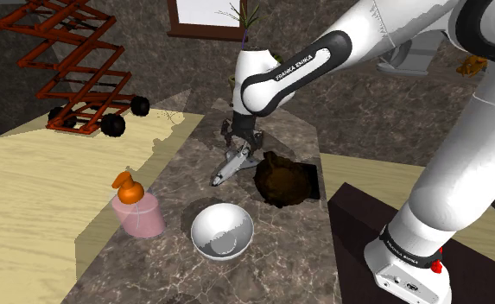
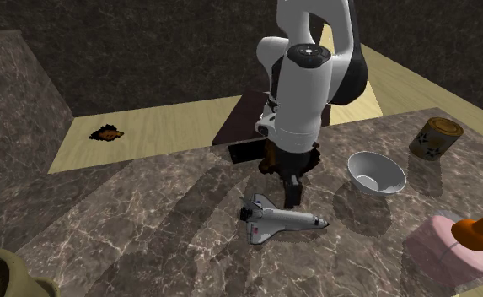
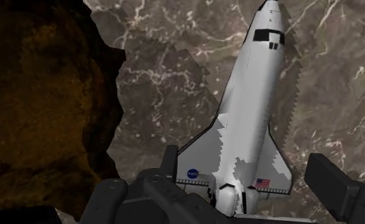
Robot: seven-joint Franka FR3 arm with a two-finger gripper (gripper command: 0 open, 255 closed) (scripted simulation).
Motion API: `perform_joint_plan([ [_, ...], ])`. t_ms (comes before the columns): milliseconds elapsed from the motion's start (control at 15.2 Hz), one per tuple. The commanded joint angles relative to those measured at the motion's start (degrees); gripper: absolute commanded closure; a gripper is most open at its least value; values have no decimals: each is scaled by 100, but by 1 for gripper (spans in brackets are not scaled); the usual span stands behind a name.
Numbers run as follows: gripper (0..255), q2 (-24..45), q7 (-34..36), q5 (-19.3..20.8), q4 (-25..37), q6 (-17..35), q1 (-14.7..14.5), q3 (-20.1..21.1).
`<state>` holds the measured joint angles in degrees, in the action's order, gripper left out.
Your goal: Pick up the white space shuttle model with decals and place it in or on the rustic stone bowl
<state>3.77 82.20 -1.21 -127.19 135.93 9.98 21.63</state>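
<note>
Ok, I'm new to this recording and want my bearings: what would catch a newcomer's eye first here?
The white space shuttle model lies flat on the dark marble table, with the black gripper open just over its tail. Close beside it sits the rough dark-brown bowl. In the shoulder view's upper left stands a red scissor frame on black wheels.
</note>
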Motion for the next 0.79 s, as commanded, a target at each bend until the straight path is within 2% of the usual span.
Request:
perform_joint_plan([
  [0, 0, 507, 613, 168, 315, 220, -32, -42],
  [528, 0, 1001, 817, 423, 274, 731, -134, -132],
  [726, 0, 1001, 817, 422, 274, 731, -136, -134],
])
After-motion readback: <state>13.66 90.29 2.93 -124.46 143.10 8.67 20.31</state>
